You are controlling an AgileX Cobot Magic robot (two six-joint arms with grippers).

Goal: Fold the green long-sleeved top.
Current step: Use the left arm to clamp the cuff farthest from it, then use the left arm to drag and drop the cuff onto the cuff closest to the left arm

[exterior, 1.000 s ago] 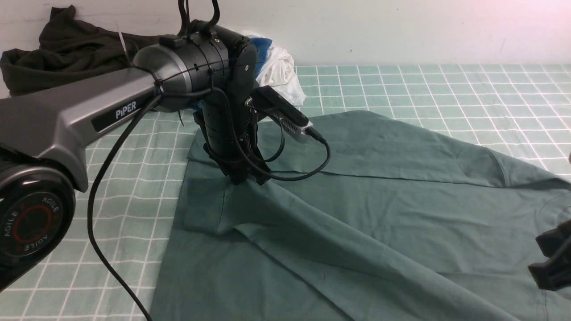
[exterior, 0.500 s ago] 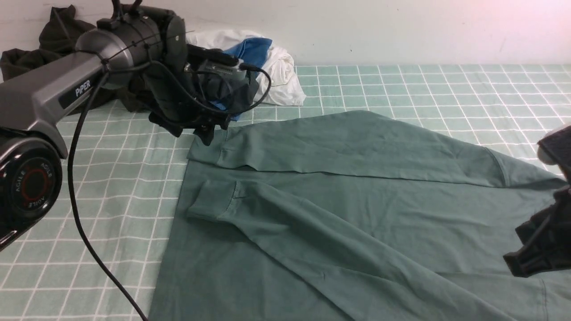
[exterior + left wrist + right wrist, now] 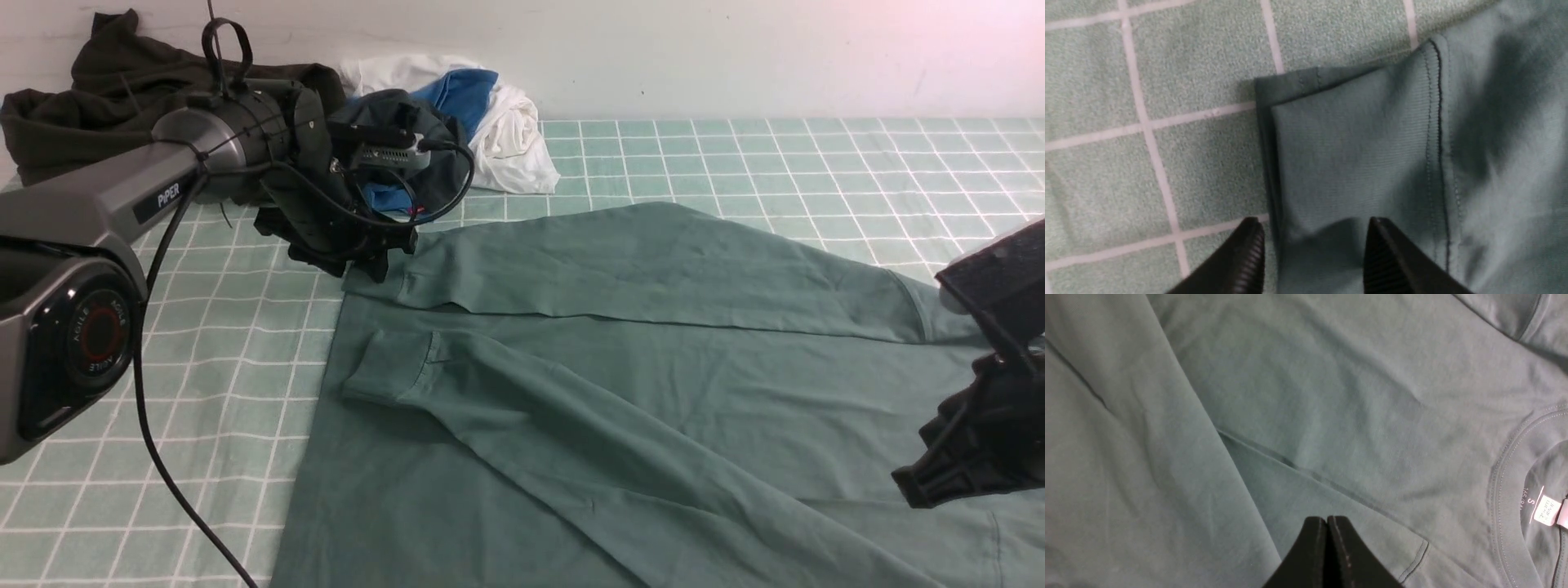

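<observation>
The green long-sleeved top [image 3: 653, 384] lies spread flat on the checked table cover, both sleeves laid across its body. My left gripper [image 3: 377, 265] hovers at the far sleeve's ribbed cuff [image 3: 384, 278]. In the left wrist view this gripper [image 3: 1312, 226] is open, its fingertips [image 3: 1251, 232] straddling the cuff [image 3: 1347, 143], which lies flat. My right gripper [image 3: 918, 488] hangs above the top's right side. Seen from the right wrist, it [image 3: 1327, 522] is shut on nothing, over the body cloth near the round neck [image 3: 1506, 490] and its white label [image 3: 1546, 511].
A dark olive-black garment [image 3: 114, 90] is heaped at the back left against the wall. Beside it lies a pile of charcoal, blue and white clothes [image 3: 490, 122], just behind my left wrist. The green checked table cover [image 3: 775, 163] runs back to the wall.
My left gripper let go of the near sleeve's cuff, which now lies flat on the body, and moved back and left to the far cuff. The right arm shifted slightly inward.
</observation>
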